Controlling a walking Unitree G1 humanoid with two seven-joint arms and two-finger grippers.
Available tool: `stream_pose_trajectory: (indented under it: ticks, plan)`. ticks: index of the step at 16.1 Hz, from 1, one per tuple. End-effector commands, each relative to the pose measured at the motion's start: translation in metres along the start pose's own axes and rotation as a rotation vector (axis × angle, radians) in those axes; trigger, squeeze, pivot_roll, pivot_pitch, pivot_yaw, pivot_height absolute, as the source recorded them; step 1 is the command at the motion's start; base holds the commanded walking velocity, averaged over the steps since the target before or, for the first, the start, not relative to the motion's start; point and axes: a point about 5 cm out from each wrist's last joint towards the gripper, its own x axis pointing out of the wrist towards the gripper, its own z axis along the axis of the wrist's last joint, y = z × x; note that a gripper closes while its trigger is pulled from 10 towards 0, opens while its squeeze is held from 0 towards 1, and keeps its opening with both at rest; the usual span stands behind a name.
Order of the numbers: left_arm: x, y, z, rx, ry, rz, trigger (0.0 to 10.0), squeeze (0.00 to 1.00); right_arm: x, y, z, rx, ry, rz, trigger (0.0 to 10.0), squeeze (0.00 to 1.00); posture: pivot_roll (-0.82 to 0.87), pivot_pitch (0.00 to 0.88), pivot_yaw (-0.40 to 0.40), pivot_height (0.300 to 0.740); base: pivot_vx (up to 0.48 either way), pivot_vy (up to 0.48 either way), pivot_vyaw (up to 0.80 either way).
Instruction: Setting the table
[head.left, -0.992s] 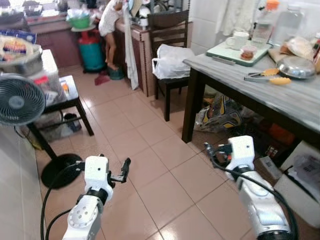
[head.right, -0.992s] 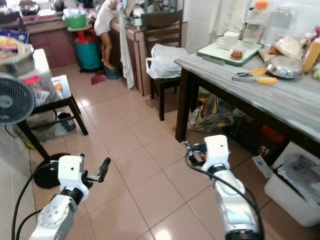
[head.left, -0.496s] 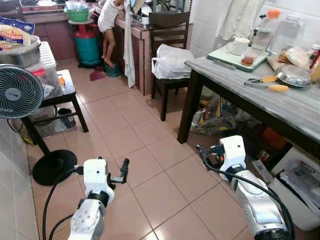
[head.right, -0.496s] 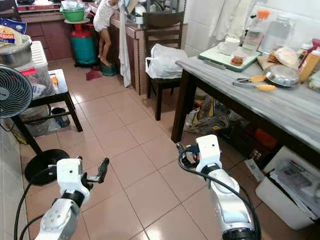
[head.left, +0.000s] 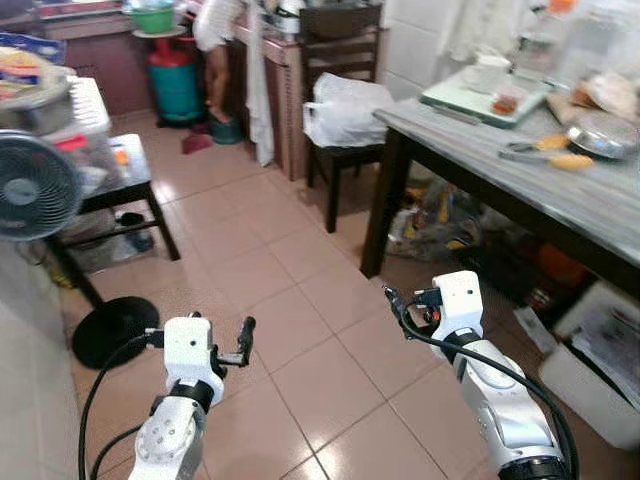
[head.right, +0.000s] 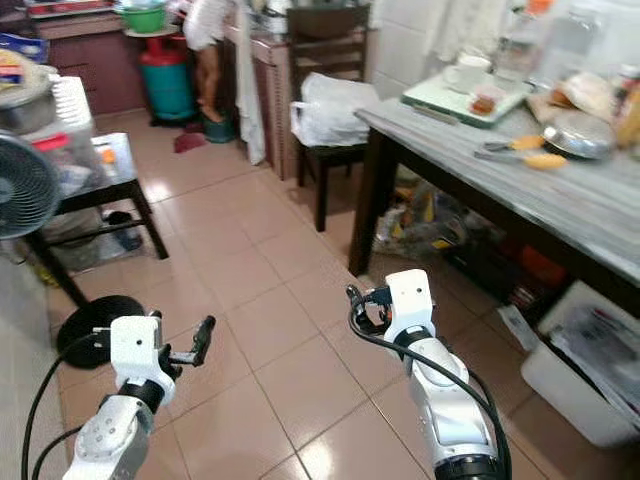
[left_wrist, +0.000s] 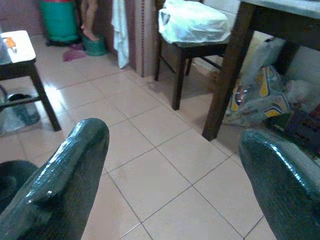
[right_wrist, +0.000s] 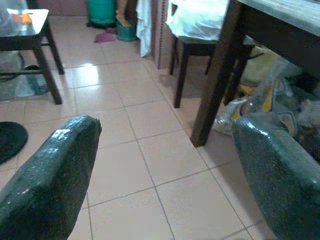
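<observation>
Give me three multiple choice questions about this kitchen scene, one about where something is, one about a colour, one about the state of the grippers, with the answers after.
1. Where is the white plastic bag?
A. on the dark chair's seat
B. on the floor by the fan
C. on the grey table

2. What colour is the gas cylinder at the far wall?
A. red
B. teal green
C. yellow

3. How are the left gripper and right gripper?
A. both shut on cups
B. one holds a plate
C. both open, empty

Answers:
1 A, the bag rests on the chair beside the table.
2 B, its body is teal green.
3 C, each wrist view shows fingers apart over bare floor tiles.
</observation>
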Motion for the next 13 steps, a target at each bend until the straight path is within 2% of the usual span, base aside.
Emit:
stream_pose_trajectory:
  ticks: [1, 3, 9, 13]
  plan:
    - [0.002, 0.0007, 0.0032, 0.005, -0.004, -0.01, 10.0, 0.0, -0.0009, -0.0016, -0.0017, 0.003, 0.002, -0.016, 10.0, 0.0, -0.12, 0.0, -0.013, 0.74, 0.0, -0.33, -0.48]
    - [0.0026, 0.0, 0.0032, 0.005, -0.003, -0.015, 10.0, 0.0, -0.0009, -0.0025, -0.0019, 0.004, 0.001, -0.024, 10.0, 0.0, -0.12, 0.0, -0.009, 0.74, 0.0, -0.328, -0.48]
    - [0.0042, -0.0004, 0.0031, 0.005, 0.001, -0.017, 10.0, 0.0, 0.0002, -0.0036, -0.0011, 0.002, -0.004, -0.03, 10.0, 0.0, -0.12, 0.0, -0.006, 0.74, 0.0, -0.329, -0.8]
    - [0.005, 0.0016, 0.0038, 0.013, 0.003, -0.015, 10.0, 0.0, 0.002, -0.0033, -0.0007, 0.006, -0.009, -0.034, 10.0, 0.0, -0.12, 0.0, 0.002, 0.74, 0.0, -0.287, 0.0]
